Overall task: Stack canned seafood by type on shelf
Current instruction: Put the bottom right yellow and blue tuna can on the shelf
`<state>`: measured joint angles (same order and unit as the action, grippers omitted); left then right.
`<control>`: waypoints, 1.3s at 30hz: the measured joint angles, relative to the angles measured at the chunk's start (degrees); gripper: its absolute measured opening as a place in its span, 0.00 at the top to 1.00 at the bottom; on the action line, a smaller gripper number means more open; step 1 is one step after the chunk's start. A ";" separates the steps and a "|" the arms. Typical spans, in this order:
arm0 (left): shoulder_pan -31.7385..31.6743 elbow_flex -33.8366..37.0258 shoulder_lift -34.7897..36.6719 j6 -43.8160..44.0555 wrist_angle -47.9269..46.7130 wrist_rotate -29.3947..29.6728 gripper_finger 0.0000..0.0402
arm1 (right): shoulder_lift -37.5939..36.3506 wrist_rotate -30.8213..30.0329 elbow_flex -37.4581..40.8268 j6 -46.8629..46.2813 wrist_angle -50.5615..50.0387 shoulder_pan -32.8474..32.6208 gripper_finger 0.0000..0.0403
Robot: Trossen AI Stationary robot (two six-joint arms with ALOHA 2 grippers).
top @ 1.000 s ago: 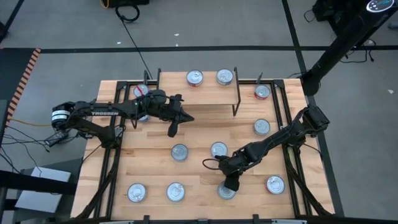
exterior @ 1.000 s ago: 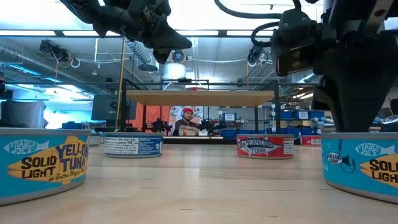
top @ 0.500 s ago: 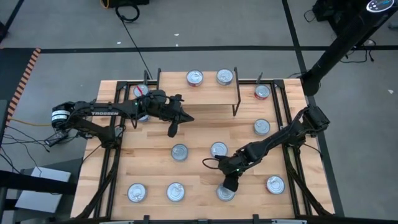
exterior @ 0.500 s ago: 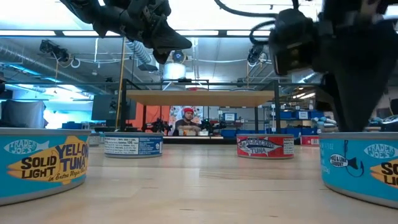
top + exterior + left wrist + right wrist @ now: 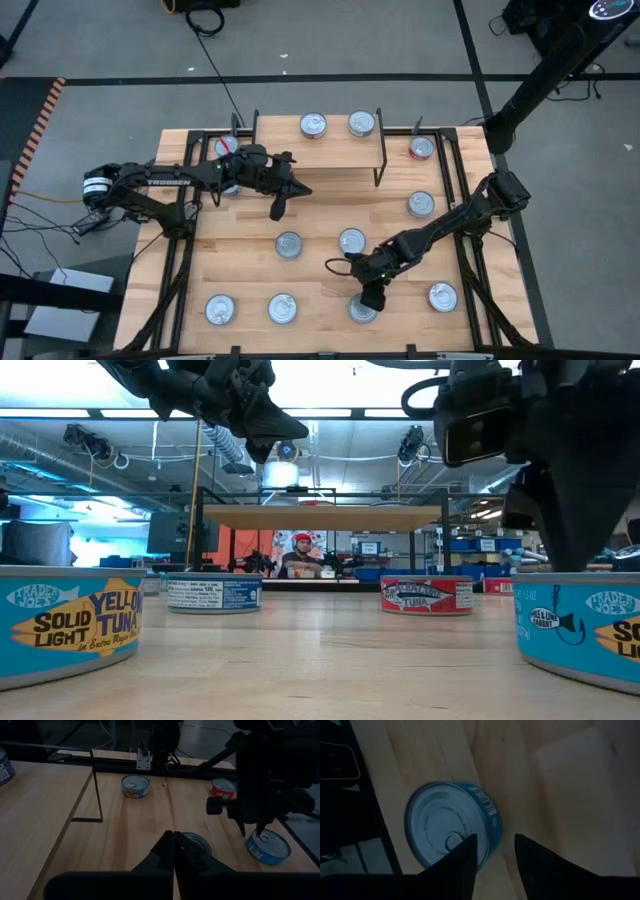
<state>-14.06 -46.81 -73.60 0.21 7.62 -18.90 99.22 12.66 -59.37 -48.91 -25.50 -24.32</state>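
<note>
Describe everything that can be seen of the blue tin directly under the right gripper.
The short round blue-labelled tin lies flat on the wooden table, near its front edge. Its shiny silver lid has a pull tab, and a barcode shows on the side label. The right gripper hangs just above it, fingers parted, one fingertip over its rim; whether it touches cannot be told. No other tin touches it.

Shelf [image 5: 320, 145] top: two tins at centre [image 5: 313, 125] and right [image 5: 361, 124], left third bare. Left arm [image 5: 190, 176] lies across the shelf's left front, blocking that side. Open lane in front of the shelf down to the mid-table tins [image 5: 289, 244] [image 5: 351, 240]. Right gripper [image 5: 369, 298] sits over the bottom-centre tin [image 5: 362, 310]; bottom row crowded, gaps between tins passable
</note>
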 joint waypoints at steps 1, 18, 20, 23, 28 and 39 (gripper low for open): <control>0.00 0.00 0.00 0.04 0.00 0.00 0.99 | 0.00 -0.08 0.07 0.50 0.15 0.00 0.67; 0.00 0.00 0.00 0.28 -0.04 0.00 0.99 | 0.09 2.07 5.45 -1.89 8.55 0.02 0.76; 0.00 0.00 0.00 0.28 -0.04 0.00 0.99 | 0.03 2.45 5.89 -1.74 9.92 0.01 0.82; 0.00 0.00 0.00 0.46 -0.04 0.00 0.99 | 0.02 2.53 6.29 -1.42 12.06 0.02 0.92; 0.00 0.00 0.00 0.63 -0.04 0.00 0.99 | 0.00 2.05 6.29 -0.53 12.35 0.16 0.97; -0.02 0.00 0.00 9.06 -0.07 -0.59 0.99 | -0.97 -5.31 2.10 0.14 8.35 0.33 0.99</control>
<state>-14.09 -46.81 -73.60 9.27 7.55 -19.48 98.25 7.35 -57.27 -48.78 -17.15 -23.99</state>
